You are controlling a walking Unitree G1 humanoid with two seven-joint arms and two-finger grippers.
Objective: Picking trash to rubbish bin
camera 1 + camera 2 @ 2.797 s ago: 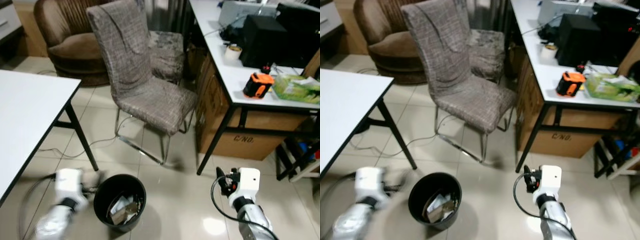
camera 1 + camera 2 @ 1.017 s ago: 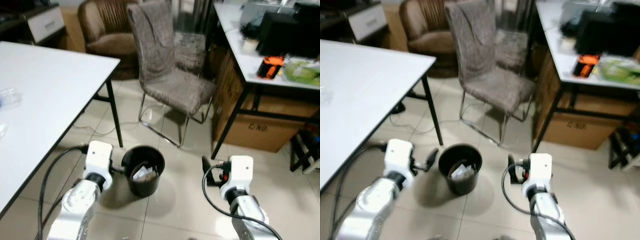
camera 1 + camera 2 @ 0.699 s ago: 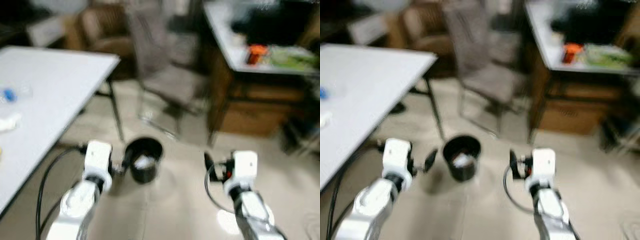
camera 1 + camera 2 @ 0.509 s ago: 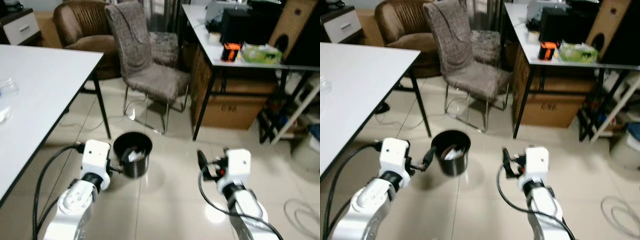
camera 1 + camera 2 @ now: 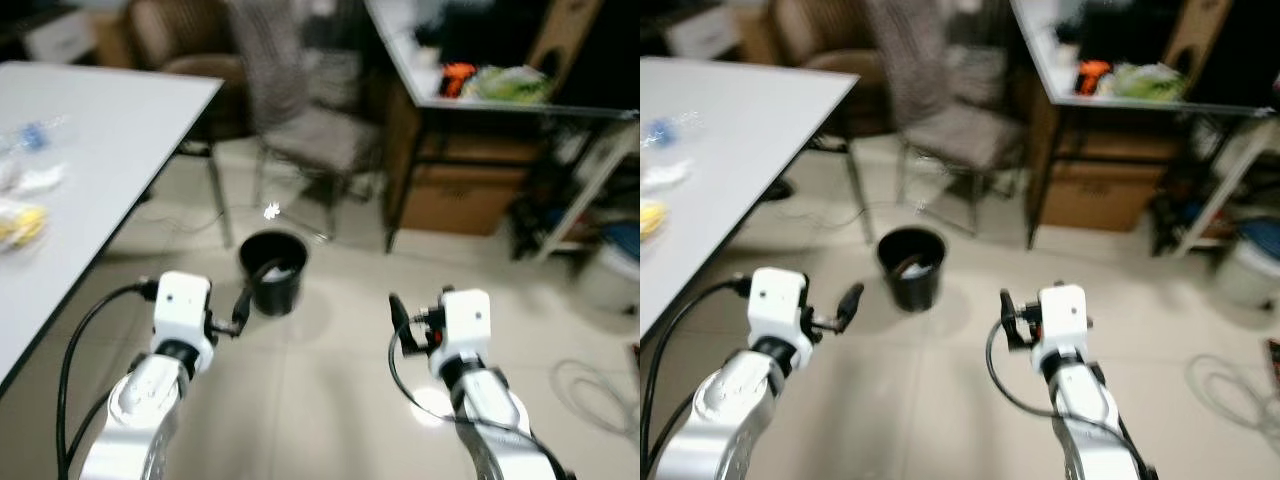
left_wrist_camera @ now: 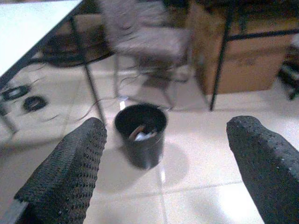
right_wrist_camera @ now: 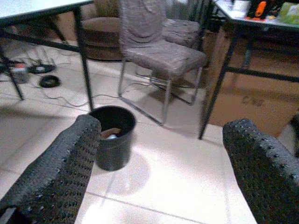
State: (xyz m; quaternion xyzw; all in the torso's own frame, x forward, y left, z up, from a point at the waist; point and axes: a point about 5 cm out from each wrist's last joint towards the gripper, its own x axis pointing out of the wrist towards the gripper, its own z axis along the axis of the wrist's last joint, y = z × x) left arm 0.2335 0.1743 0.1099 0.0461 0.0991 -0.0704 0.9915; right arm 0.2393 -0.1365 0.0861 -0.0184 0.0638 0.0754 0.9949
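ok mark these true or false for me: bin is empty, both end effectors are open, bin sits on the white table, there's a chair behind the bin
1. The bin is empty. False: it holds some trash.
2. The left end effector and the right end effector are both open and hold nothing. True.
3. The bin sits on the white table. False: it stands on the tiled floor beside the table.
4. A grey chair stands behind the bin. True.

Both eye views were smeared by motion blur, most heavily at the chair (image 5: pixel 310 110) and far bench (image 5: pixel 520 95). Even indoor light was cast from above; a glare patch was reflected on the glossy floor (image 5: pixel 425 410). The wrist views were softer, their fingers (image 6: pixel 65 172) out of focus.
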